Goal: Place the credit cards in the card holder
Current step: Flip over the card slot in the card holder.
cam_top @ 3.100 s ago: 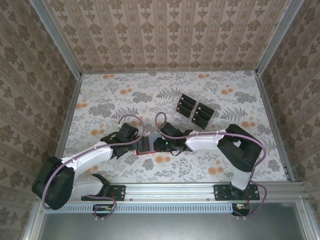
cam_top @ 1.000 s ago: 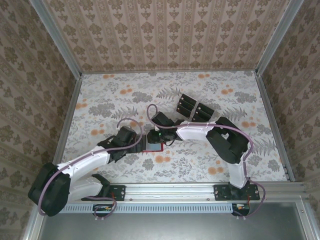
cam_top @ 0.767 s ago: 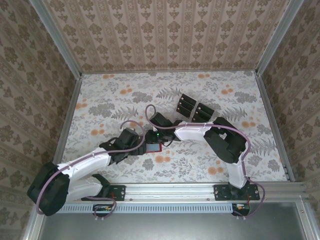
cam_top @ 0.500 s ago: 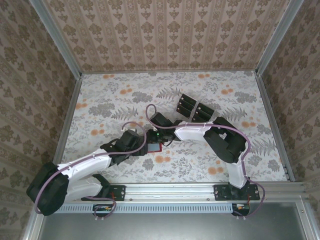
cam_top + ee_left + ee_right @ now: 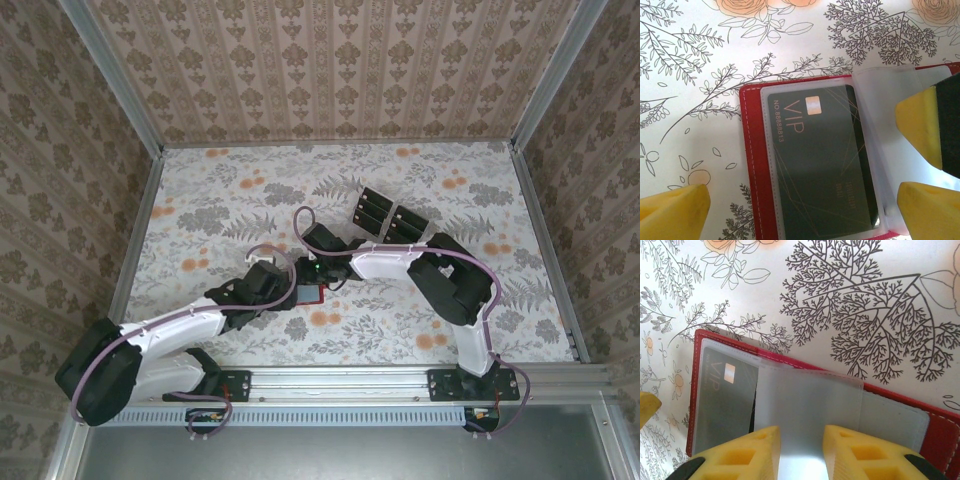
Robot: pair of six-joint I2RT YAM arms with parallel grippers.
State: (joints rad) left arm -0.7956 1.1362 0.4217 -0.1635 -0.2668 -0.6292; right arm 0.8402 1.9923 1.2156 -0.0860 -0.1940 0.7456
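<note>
Working at table [image 5: 200, 200] centre: holder [image 5: 310, 295] lies open between both arms. Likely step: steady it for next card. Right gripper [image 5: 801, 452], half-open, pinching nothing, tips over clear leaf [image 5: 807, 395] – press flat. Left gripper [image 5: 802, 207], wide open, empty, straddling holder – lift straight, no drag. Top view adds spare cards [image 5: 388, 220], well apart, behind. Left wrist adds VIP card [image 5: 820, 165] seated in sleeve. Right wrist adds leaf edge under tips.

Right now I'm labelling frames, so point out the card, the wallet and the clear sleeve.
card [image 5: 822, 165], left wrist view, middle of its dark face.
wallet [image 5: 756, 165], left wrist view, red left border.
sleeve [image 5: 807, 395], right wrist view, middle of the clear leaf.
</note>
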